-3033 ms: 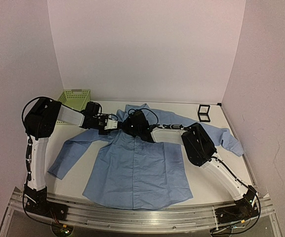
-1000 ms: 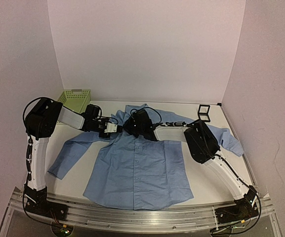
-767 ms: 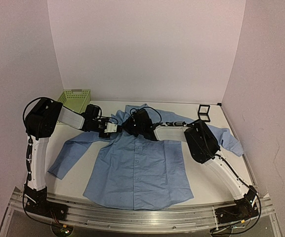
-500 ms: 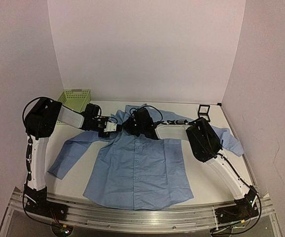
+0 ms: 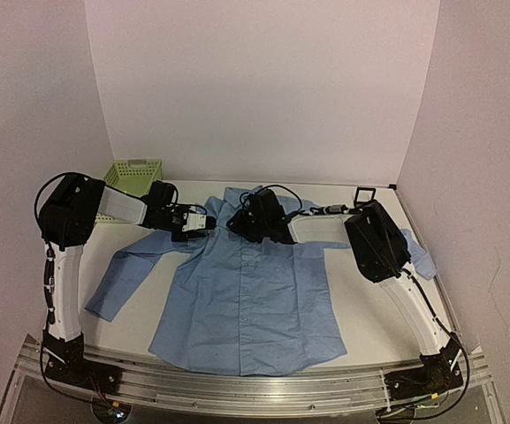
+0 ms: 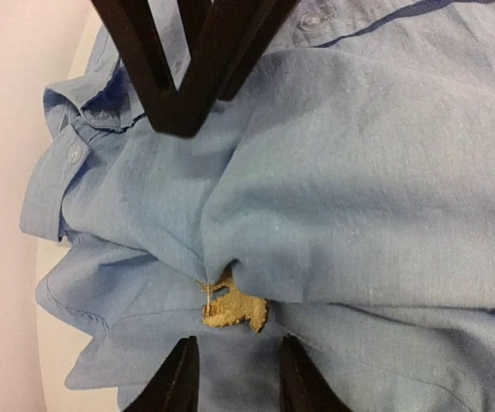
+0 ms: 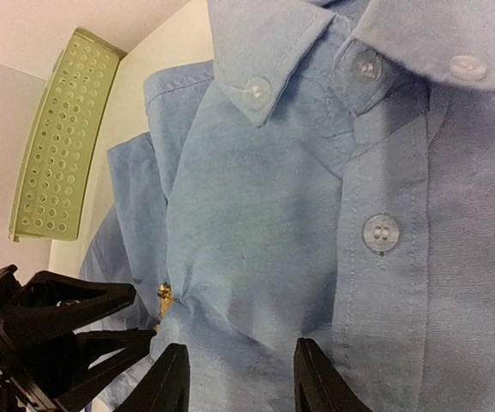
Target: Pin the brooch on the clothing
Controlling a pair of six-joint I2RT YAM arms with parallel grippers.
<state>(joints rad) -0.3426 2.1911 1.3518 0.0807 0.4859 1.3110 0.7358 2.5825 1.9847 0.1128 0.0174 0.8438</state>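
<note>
Shirt (image 5: 246,291) flat on counter (image 5: 365,329). Left jaws and right jaws just parted, both part-open and empty, flanking fold left of collar (image 7: 256,51). Brooch (image 6: 232,307) sits unheld on that fold, so pinning likely done.

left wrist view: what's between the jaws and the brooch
Only bare, wrinkled blue shirt, seen in the left wrist view; the brooch lies just ahead of the left gripper, jaws open.
</note>
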